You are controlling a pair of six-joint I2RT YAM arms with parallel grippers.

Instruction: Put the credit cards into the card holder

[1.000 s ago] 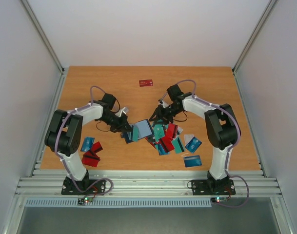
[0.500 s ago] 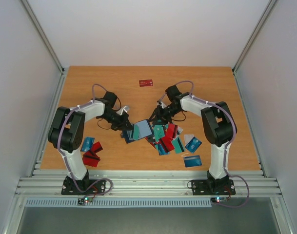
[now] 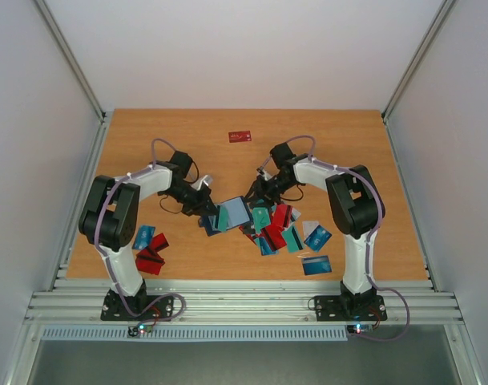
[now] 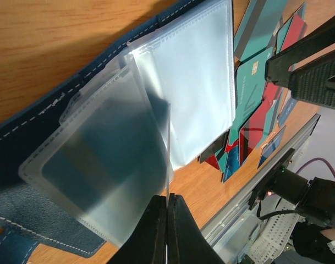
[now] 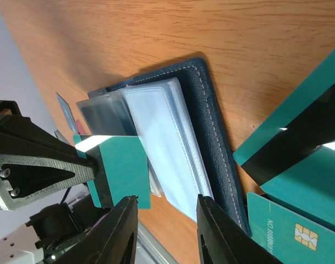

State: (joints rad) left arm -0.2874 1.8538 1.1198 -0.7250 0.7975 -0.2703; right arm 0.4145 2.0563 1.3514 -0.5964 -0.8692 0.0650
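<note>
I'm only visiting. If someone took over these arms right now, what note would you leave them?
Left gripper: shut, pinching a teal card over the open card holder.
Right gripper: jaws apart, over the holder; that teal card sits just ahead of one finger.
The other credit cards lie loose on the table.
Done: no card clearly filed. Left: nearly all of them.

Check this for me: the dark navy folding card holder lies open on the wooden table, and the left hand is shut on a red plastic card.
One detail is wrong. The left hand is shut on a teal card, not on a red plastic card. The right wrist view shows this. The holder does lie open on the wooden table.
</note>
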